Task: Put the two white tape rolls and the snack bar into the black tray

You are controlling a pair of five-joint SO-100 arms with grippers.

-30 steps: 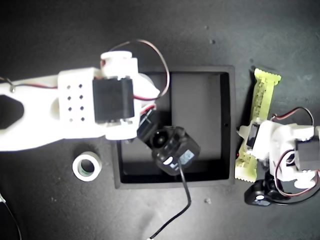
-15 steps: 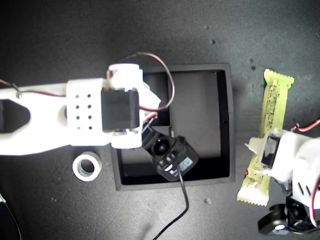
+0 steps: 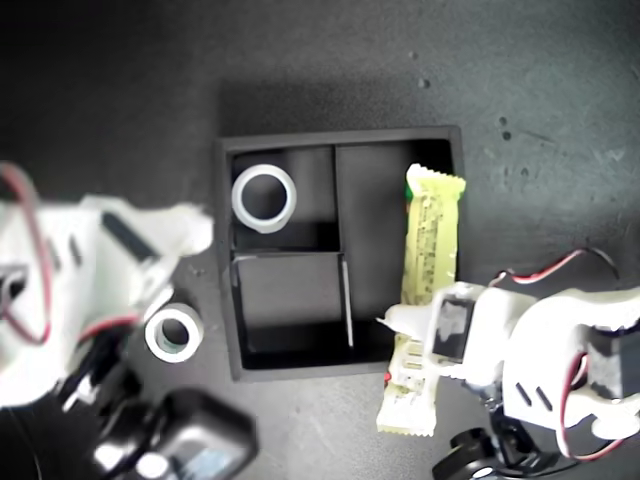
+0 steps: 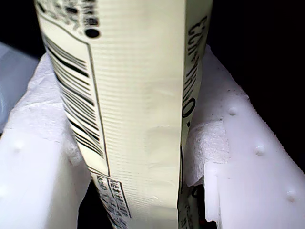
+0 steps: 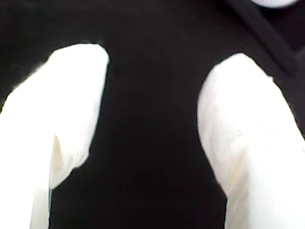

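Observation:
The black tray [image 3: 340, 138] sits mid-scene in the exterior view. A plain white tape roll [image 3: 264, 197] lies in its small compartment at the upper left. The other tape roll [image 3: 173, 333], with a greenish core, rests on the table just off the tray's left wall. My first gripper [image 3: 420, 345] is shut on the snack bar [image 3: 428, 250], whose pale yellow wrapper [image 4: 138, 109] fills the space between its fingers. The bar slants over the tray's long compartment, its lower end past the near wall. My second gripper [image 5: 152, 105] is open and empty, over dark table left of the tray.
The second arm's white body [image 3: 70, 290] is blurred and covers the exterior view's lower left, with its black camera [image 3: 190, 450] below. The first arm's body [image 3: 560, 350] fills the lower right. Small dark specks [image 3: 425, 82] dot the dark table beyond the tray.
The second arm has pulled back from over the tray toward the exterior view's left, uncovering a tape roll in a small compartment. The first arm has carried the snack bar leftward over the tray.

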